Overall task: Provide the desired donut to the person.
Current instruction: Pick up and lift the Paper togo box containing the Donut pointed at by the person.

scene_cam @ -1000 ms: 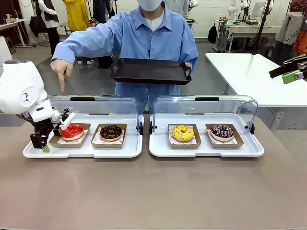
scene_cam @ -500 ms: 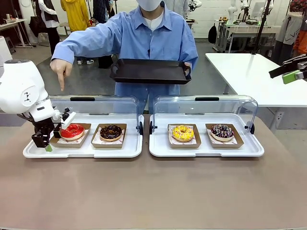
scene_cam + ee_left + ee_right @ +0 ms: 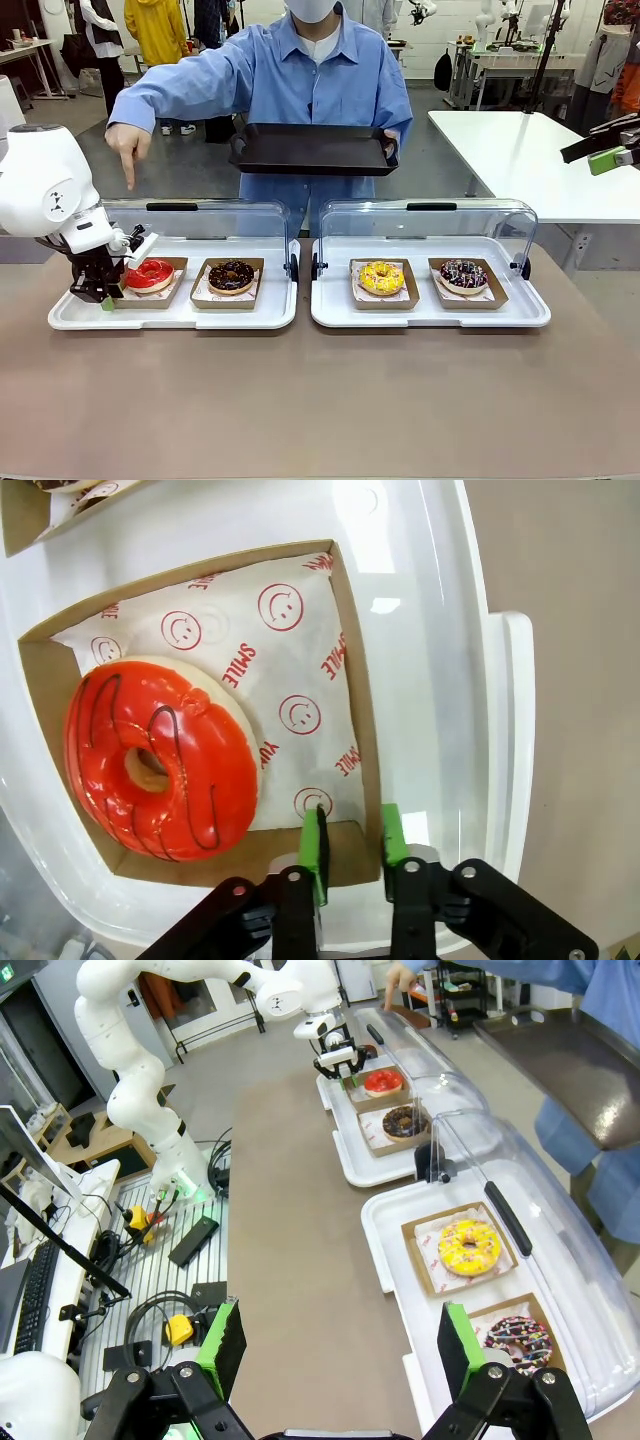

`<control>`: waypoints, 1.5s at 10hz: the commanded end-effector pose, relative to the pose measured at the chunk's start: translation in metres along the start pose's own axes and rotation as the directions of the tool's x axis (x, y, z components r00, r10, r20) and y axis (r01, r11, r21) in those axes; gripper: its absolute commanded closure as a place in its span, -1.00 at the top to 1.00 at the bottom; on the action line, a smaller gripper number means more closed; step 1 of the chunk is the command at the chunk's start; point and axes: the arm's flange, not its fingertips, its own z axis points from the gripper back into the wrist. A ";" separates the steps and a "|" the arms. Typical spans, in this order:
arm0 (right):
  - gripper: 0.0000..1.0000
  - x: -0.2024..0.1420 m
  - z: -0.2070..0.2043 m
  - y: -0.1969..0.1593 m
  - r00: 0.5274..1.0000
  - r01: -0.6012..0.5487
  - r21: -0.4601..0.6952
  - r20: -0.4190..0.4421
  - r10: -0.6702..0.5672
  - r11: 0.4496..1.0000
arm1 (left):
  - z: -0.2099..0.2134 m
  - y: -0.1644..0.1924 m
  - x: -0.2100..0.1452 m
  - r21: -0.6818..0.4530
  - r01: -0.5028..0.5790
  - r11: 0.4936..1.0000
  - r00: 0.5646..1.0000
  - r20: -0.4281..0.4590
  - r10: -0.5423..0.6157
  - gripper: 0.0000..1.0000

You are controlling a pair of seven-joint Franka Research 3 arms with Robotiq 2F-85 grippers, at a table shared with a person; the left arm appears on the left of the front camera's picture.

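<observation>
The left tool point(image 3: 100, 296) has slid a little nearer to the red donut point(image 3: 150, 272) than a moment ago. Its fingers sit close together with the edge of the brown box point(image 3: 345, 680) between them. I cannot tell if they squeeze it. The donut lies in that box, in the white tray point(image 3: 200, 312) on the bench point(image 3: 320, 400). The person's hand point(image 3: 128, 150) points down above it. The right tool point(image 3: 340, 1335) is wide open.
</observation>
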 end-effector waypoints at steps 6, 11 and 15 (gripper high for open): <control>1.00 0.001 -0.001 0.000 1.000 -0.003 0.003 0.004 0.003 1.000 | 0.011 -0.006 -0.002 0.015 0.025 1.000 1.000 0.003 -0.025 -1.00; 1.00 0.001 -0.001 0.000 1.000 -0.003 0.003 0.004 0.003 1.000 | 0.092 -0.069 0.018 -0.009 0.075 0.997 0.996 -0.038 -0.075 -1.00; 1.00 0.001 -0.001 0.000 1.000 -0.003 0.003 0.004 0.003 1.000 | 0.160 -0.116 0.036 0.032 0.059 0.998 0.994 -0.091 -0.056 -1.00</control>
